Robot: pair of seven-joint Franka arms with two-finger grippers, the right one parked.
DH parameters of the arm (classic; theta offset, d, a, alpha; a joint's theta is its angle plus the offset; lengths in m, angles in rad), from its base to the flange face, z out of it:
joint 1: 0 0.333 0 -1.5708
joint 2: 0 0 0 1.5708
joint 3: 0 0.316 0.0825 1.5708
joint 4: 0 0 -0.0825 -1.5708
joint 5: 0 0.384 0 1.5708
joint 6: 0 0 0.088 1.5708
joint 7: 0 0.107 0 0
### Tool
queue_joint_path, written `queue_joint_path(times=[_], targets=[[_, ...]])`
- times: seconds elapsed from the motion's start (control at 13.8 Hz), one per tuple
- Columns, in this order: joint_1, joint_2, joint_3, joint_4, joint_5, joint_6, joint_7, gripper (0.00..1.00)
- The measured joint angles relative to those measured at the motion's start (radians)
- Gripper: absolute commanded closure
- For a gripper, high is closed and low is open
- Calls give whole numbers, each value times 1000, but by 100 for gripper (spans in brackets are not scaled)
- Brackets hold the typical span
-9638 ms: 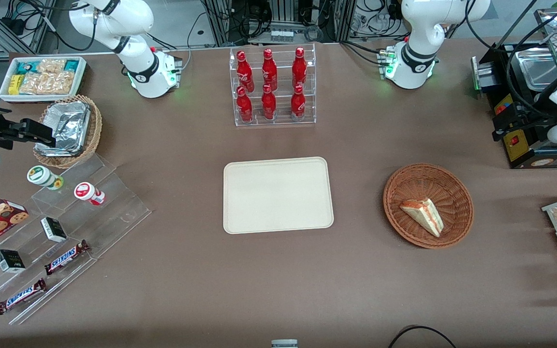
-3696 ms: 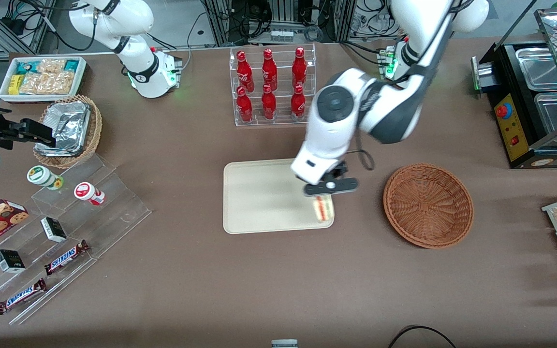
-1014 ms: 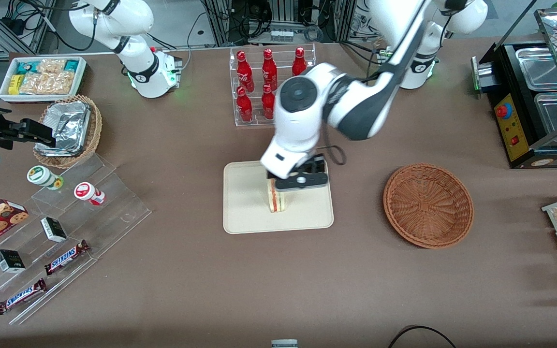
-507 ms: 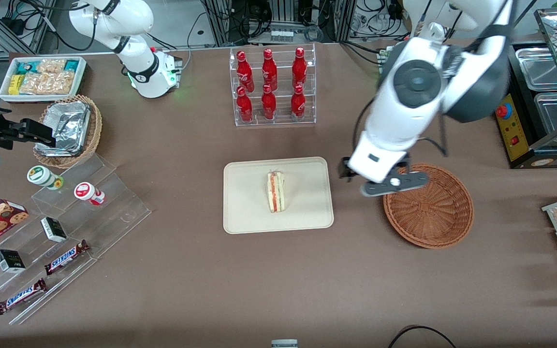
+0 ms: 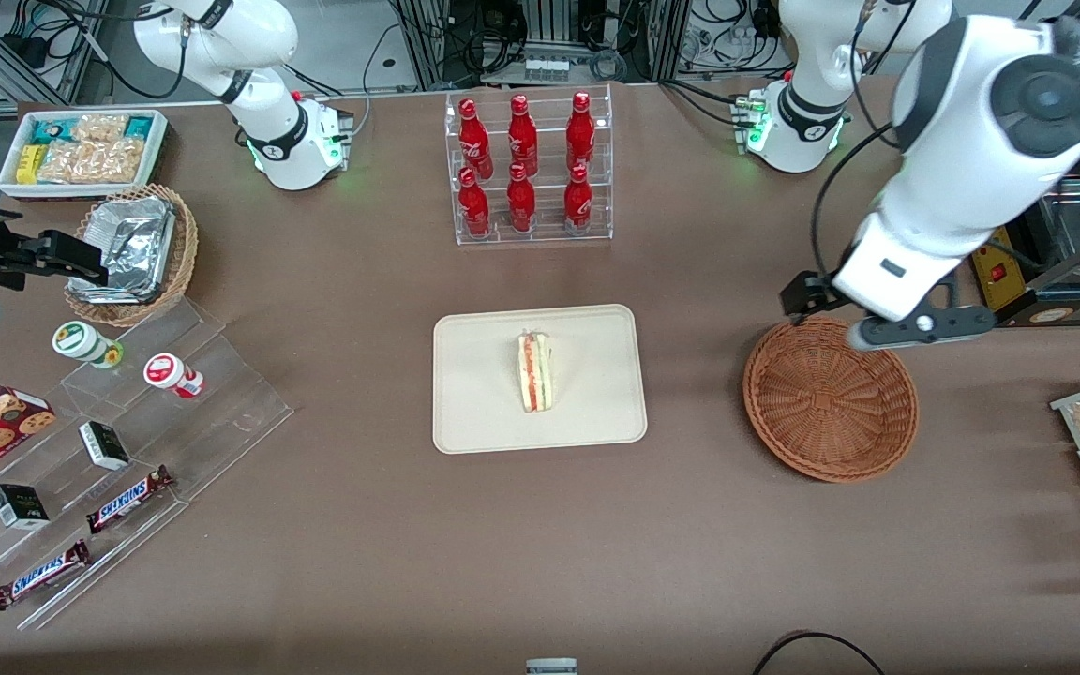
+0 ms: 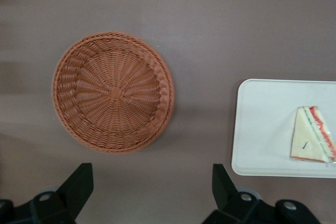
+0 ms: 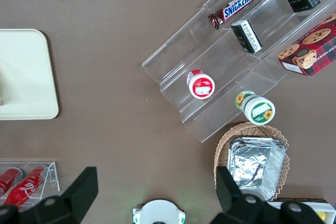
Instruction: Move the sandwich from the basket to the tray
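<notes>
My wrist view shows the gripper (image 6: pixel 149 195) spread open above the bare basket (image 6: pixel 113 92); front view confirms the sandwich (image 5: pixel 535 372) on the tray (image 5: pixel 474 375).

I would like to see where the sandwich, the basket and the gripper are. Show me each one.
sandwich (image 5: pixel 536 373): front view, on its striped filling edge.
basket (image 5: pixel 829 401): front view, on its woven bottom.
gripper (image 6: pixel 151 195): left wrist view, midway between its open fingertips, above the table beside the basket.

Six red bottles (image 5: pixel 526 167) in clear rack, snack bin (image 5: pixel 82 150), foil containers (image 5: pixel 132 246), Snickers bars (image 5: pixel 130 498)
</notes>
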Motion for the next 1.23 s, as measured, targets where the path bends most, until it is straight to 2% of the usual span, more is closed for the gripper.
queue_joint_path(times=[0.58,1.23], targets=[[143,-30,1,-28,0,-7,208,0],[181,-46,0,-30,-2,-25,309,0]])
